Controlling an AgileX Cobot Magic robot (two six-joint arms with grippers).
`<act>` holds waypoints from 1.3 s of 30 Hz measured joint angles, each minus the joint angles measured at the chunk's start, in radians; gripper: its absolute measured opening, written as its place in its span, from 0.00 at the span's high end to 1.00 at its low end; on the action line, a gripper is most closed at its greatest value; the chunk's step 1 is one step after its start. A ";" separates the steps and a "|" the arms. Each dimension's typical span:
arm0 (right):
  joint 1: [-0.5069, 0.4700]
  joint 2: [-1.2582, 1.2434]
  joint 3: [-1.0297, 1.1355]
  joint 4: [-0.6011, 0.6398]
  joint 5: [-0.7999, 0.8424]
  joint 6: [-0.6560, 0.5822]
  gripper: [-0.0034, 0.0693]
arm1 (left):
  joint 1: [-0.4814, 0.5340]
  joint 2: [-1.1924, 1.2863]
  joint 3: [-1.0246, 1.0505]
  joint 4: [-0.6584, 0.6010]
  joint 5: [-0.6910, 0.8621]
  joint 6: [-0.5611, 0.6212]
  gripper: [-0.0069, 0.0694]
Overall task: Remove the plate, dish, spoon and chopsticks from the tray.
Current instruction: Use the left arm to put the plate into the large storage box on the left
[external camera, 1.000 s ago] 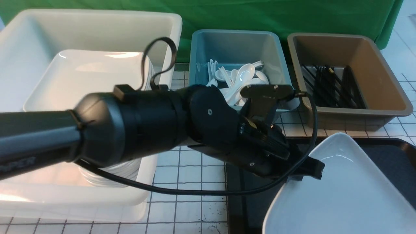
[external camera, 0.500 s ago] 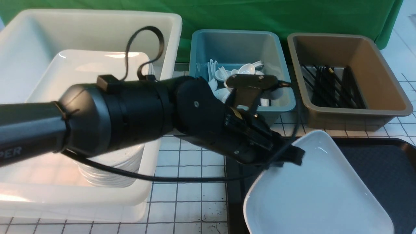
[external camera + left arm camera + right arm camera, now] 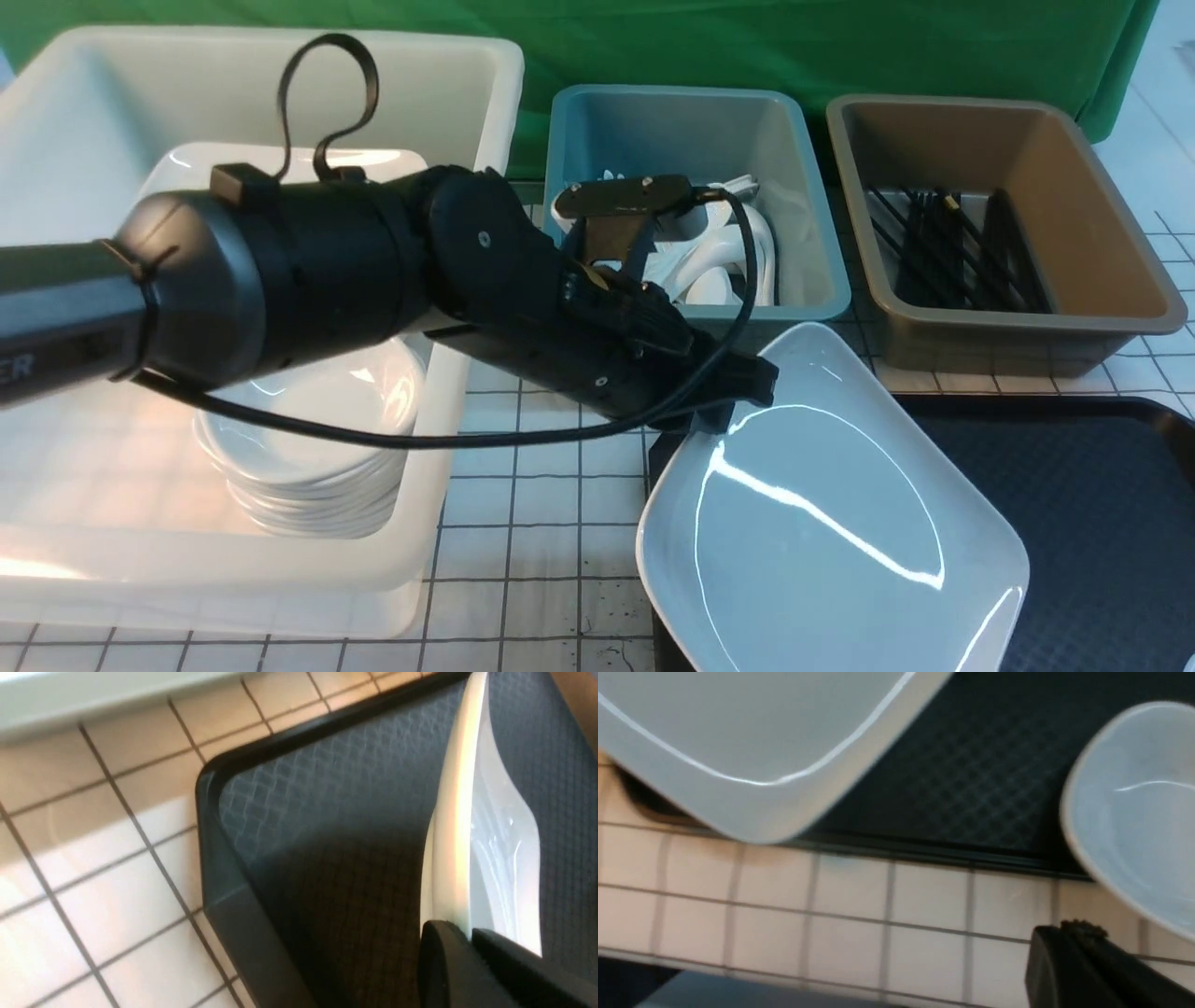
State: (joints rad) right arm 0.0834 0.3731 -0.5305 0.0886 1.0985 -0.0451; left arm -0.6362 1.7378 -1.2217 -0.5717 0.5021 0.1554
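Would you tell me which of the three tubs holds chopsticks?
The brown tub, rightmost: black chopsticks lie inside. The blue tub holds white spoons, the white tub stacked dishes.

The white grid-lined table (image 3: 523,560) carries four items directly. The black tray (image 3: 1102,485) is the reference. Left of the tray: white tub (image 3: 280,37). Behind the tray: blue tub (image 3: 672,131) and brown tub (image 3: 934,140).

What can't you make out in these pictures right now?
Right wrist view, blurred: whether the right gripper touches the dish.
Front view: the right gripper, out of frame.
Front view: much of the tray, behind the plate and cut by the edge.
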 joint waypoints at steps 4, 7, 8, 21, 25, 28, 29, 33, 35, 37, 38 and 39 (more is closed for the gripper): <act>0.000 0.087 0.057 0.253 -0.035 -0.112 0.91 | 0.001 0.033 0.000 0.001 0.035 0.000 0.90; 0.000 0.190 0.096 0.319 -0.040 -0.145 0.91 | 0.001 0.042 0.000 0.001 0.052 0.008 0.90; 0.000 0.246 0.098 0.326 -0.046 -0.151 0.91 | 0.001 0.043 0.000 0.001 0.053 0.013 0.90; 0.000 0.786 0.003 0.162 -0.248 -0.148 0.91 | 0.003 0.043 0.000 0.001 0.085 0.019 0.90; 0.000 0.919 -0.002 0.109 -0.289 -0.075 0.91 | 0.003 0.043 0.000 0.001 0.106 0.029 0.90; 0.000 0.956 -0.010 0.116 -0.308 -0.069 0.91 | 0.003 0.043 0.000 0.001 0.115 0.031 0.90; 0.001 0.974 -0.013 0.122 -0.327 -0.068 0.91 | 0.003 0.043 0.000 0.001 0.119 0.032 0.90; 0.036 1.000 -0.019 0.130 -0.404 -0.067 0.91 | 0.003 0.043 0.000 0.001 0.119 0.039 0.90; 0.079 1.003 -0.019 0.137 -0.483 -0.061 0.91 | 0.003 0.043 0.000 0.001 0.125 0.040 0.90; 0.113 1.003 -0.019 0.139 -0.534 -0.048 0.91 | 0.003 0.043 0.000 0.001 0.130 0.040 0.90; 0.134 1.004 -0.019 0.139 -0.577 -0.040 0.91 | 0.003 0.043 0.000 0.001 0.133 0.041 0.90; 0.152 1.006 -0.019 0.140 -0.602 -0.038 0.91 | 0.003 0.043 0.000 0.001 0.134 0.042 0.90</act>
State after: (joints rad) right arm 0.2350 1.3789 -0.5500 0.2284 0.4966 -0.0832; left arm -0.6334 1.7806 -1.2217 -0.5710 0.6361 0.1969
